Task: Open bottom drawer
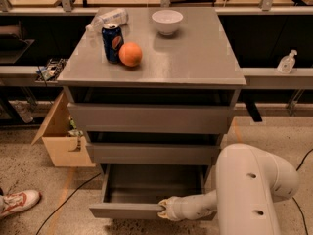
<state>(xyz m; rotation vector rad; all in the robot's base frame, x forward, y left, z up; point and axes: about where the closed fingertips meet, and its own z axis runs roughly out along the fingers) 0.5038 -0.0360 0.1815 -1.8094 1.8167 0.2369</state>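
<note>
The bottom drawer (127,210) of the grey cabinet stands pulled out, its shallow grey box interior (154,182) showing. My white arm reaches in from the lower right. My gripper (163,209) sits at the top edge of the drawer's front, right of its middle. The mid drawer (151,153) and the top drawer (149,117) above it are pushed in.
On the cabinet top (195,58) stand a blue can (112,42), an orange (130,54), a white bowl (167,21) and a plastic bottle (108,17). A cardboard box (61,141) sits on the floor at left. A shoe (17,202) is at far left.
</note>
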